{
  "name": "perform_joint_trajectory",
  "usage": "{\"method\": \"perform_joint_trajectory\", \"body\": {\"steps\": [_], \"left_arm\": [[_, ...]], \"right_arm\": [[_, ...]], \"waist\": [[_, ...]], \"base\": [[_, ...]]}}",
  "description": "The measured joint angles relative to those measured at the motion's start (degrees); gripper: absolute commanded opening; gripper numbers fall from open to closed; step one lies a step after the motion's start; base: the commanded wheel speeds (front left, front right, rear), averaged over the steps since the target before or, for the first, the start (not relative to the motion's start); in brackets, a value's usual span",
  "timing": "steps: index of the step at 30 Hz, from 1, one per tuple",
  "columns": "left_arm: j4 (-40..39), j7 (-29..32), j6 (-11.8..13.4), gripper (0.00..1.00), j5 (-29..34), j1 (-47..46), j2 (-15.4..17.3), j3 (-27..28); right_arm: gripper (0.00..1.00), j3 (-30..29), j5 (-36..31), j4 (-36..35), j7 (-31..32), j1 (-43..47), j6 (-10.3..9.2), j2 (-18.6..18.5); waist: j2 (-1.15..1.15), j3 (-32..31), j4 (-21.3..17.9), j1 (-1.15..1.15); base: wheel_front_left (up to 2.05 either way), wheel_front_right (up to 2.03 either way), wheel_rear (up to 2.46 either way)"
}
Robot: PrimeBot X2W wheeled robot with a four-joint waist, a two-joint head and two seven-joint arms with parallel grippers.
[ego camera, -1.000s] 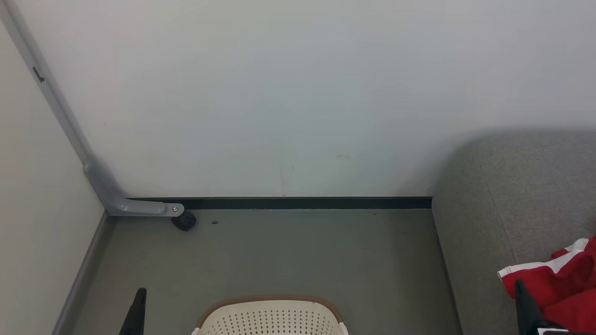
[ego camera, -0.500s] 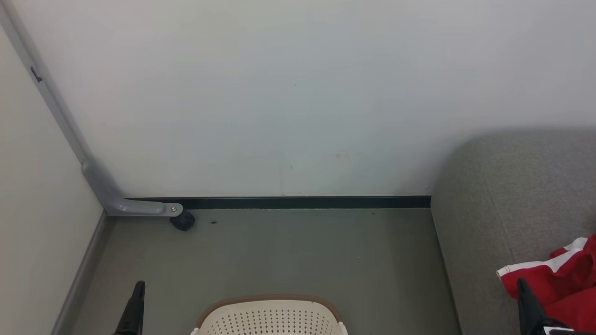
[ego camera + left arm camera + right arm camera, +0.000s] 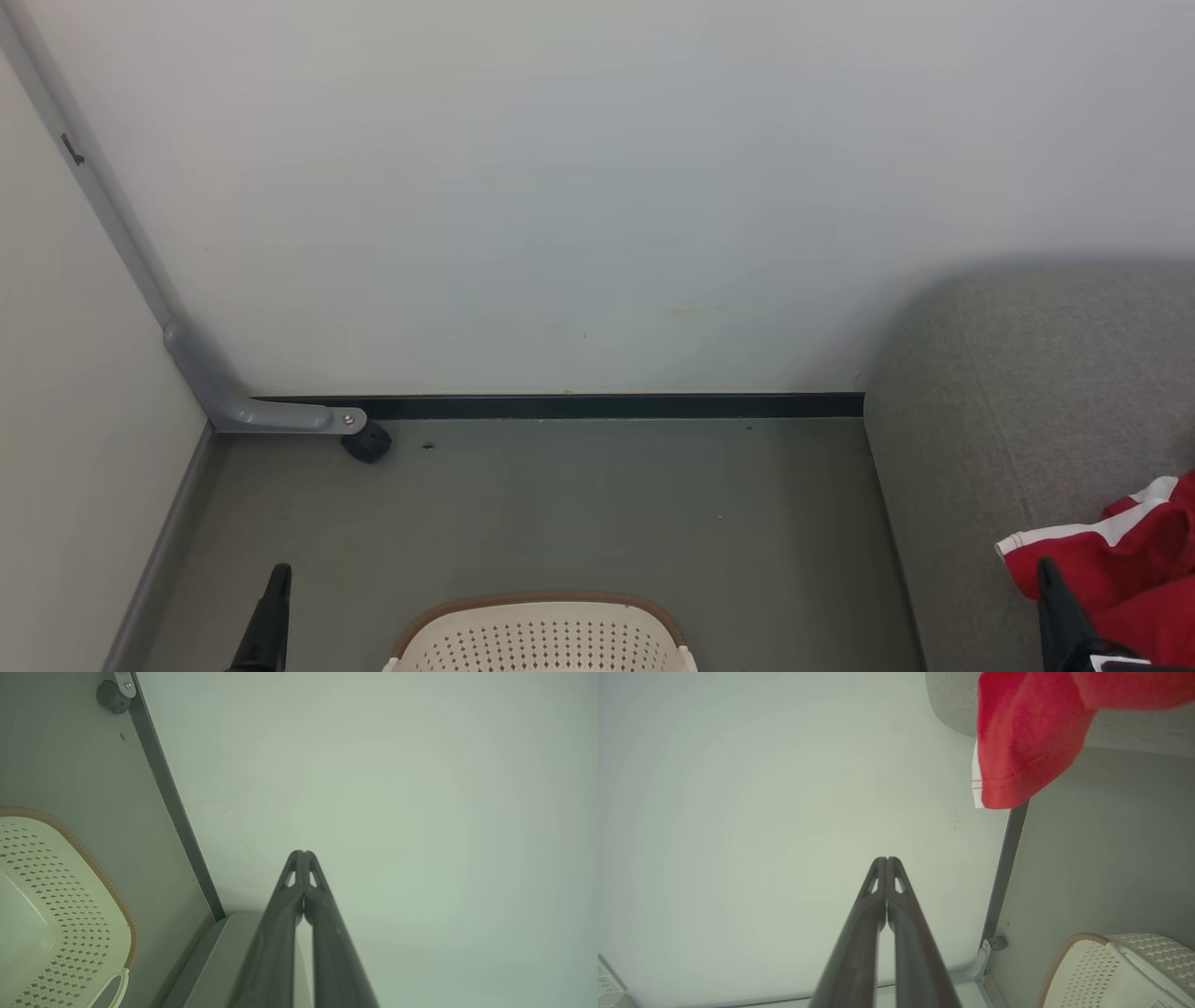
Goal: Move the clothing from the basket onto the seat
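- The red clothing [image 3: 1125,560], with a white stripe, lies on the grey seat [image 3: 1008,392] at the lower right of the head view.
- In the right wrist view, a red piece with a white edge is at the upper right, against the grey seat.
- The cream basket [image 3: 541,639] with its brown rim sits on the floor [image 3: 579,504] at the bottom middle of the head view. I cannot tell what is inside it.
- The left gripper [image 3: 302,853] is pinched closed, with its two dark fingers touching at the tips. It holds nothing and points at the pale wall [image 3: 420,788].
- The right gripper [image 3: 886,859] is pinched closed too, with nothing in it. In the head view its tip is in front of the red clothing.
- A small black wheel [image 3: 366,441] on a grey metal leg is at the left, where the wall meets the floor.
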Motion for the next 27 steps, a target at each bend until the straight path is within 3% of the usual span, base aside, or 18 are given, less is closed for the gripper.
{"method": "perform_joint_trajectory", "body": {"steps": [27], "left_arm": [[-0.07,0.0,0.0,0.0,-0.01,0.0,-0.04,0.0]], "right_arm": [[0.0,0.01,0.01,0.0,0.0,0.0,0.0,0.01]], "waist": [[0.0,0.01,0.0,0.0]], "base": [[0.0,0.0,0.0]]}}
